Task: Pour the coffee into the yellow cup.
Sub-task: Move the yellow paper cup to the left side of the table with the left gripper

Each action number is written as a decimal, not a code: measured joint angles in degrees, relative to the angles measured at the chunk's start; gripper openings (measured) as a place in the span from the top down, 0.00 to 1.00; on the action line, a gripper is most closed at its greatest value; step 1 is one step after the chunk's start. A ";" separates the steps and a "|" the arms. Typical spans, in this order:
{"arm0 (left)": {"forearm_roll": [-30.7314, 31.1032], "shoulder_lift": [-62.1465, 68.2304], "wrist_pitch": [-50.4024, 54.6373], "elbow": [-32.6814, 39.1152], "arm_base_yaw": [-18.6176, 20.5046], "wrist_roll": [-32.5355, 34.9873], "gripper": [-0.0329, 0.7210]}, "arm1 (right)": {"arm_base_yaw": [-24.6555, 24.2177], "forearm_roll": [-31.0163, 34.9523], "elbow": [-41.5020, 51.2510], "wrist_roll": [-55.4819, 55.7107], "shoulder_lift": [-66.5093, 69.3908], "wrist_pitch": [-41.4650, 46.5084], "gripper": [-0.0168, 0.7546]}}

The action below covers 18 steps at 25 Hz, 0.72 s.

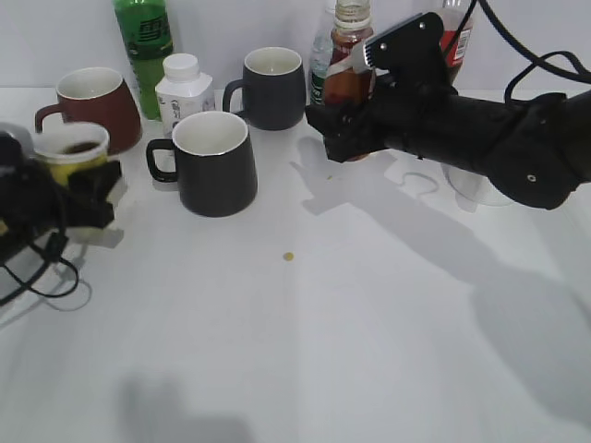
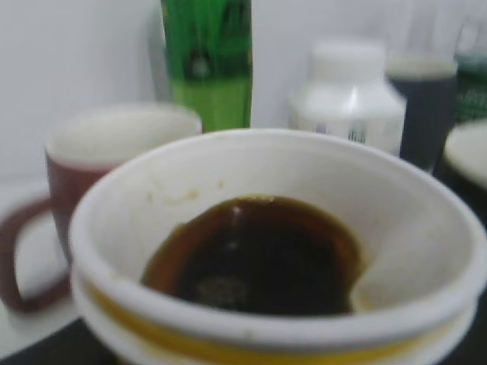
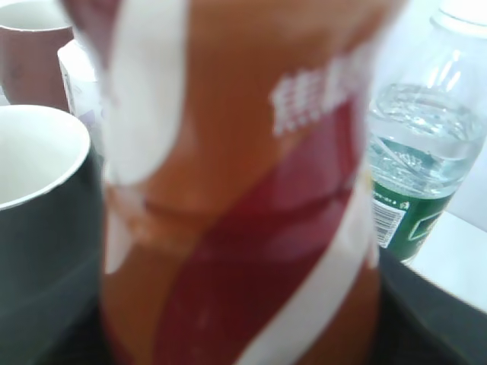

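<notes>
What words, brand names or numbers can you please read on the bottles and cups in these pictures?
None can be read for certain.
Green bottle: pale characters, too small to read.
White pill bottle: label print too small.
Coffee bottle: white characters on the brown label, blurred.
Water bottle: green label with a barcode, print too blurred.
Yellow cup and the mugs: no print visible.

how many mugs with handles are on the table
3. A dark red mug at far left, behind the yellow cup; a dark mug left of centre; another dark mug behind it near the bottles. The right arm could hide more.
</notes>
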 joint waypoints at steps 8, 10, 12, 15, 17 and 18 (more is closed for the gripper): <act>-0.16 4.70 -0.85 -2.16 0.00 0.26 0.37 | 0.00 0.11 0.00 -0.17 0.00 0.00 0.33; -0.16 4.76 -0.85 -2.23 0.00 0.26 0.31 | 0.00 0.11 0.00 -0.17 0.00 -0.01 0.33; -0.16 4.80 -0.85 -2.23 0.00 0.26 0.23 | 0.00 0.11 0.00 -0.19 0.00 -0.07 0.33; -0.16 4.80 -1.07 -2.23 0.00 0.26 0.18 | 0.00 0.16 0.00 -0.19 0.67 -0.48 0.33; -0.16 4.80 -1.21 -2.23 0.00 0.26 0.18 | 0.00 0.16 0.00 -0.19 2.00 -2.01 0.33; -0.16 4.80 -1.35 -2.17 0.00 0.26 0.18 | 0.00 0.21 0.00 -0.19 2.77 -3.21 0.33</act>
